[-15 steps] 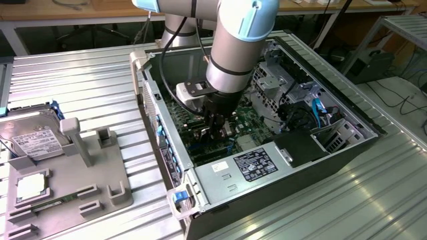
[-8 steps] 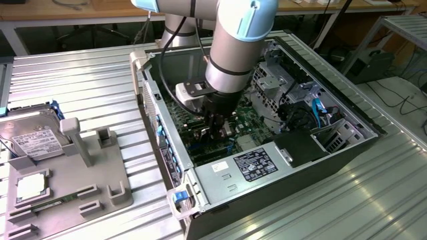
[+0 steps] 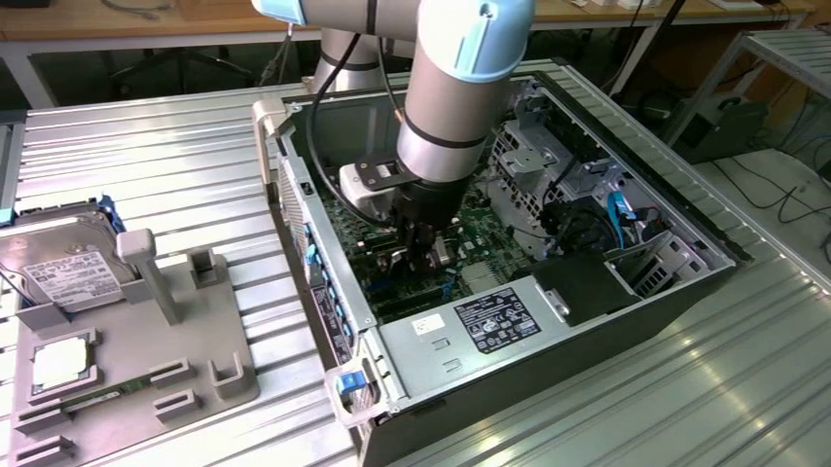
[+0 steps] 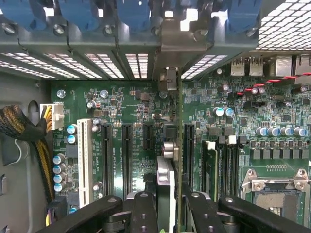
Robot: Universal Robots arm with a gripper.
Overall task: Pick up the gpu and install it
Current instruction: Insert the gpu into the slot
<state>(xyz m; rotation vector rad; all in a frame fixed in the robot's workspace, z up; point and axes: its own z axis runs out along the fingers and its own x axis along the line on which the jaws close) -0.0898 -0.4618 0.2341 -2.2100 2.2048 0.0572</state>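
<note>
Black sheet metal forms the open computer case (image 3: 675, 209), which lies on its side on the ribbed metal table (image 3: 169, 165) at the exterior view's right. Inside it sit the green motherboard (image 4: 131, 104), a power supply (image 3: 500, 321) with a black label at the near end, a bundle of black and yellow cables (image 4: 26, 128) against one wall, and a memory stick (image 4: 210, 167) standing in its slot beside the empty CPU socket (image 4: 272, 194).

On the exterior view's left, a grey holder tray (image 3: 143, 360) rests on the table. It carries a silver hard drive (image 3: 58, 268) with a white label at its far end, a square chip (image 3: 58, 362) in a pocket below that, and several empty slots along its near edge.

The arm (image 3: 454, 88) reaches straight down into the case. The gripper (image 4: 167, 204) is clamped on the gpu (image 4: 165, 187), its fingers (image 4: 143, 211) pressing both flat faces. The card stands on edge above the motherboard, between the black expansion slots, with its long axis running from the gripper toward the rear wall of the case. Its silver bracket (image 4: 177, 41) leads at the far end and sits among the blue slot retainers (image 4: 129, 14) and vented slot covers (image 4: 102, 63). Whether the card's lower edge is fully seated in a slot cannot be told.
</note>
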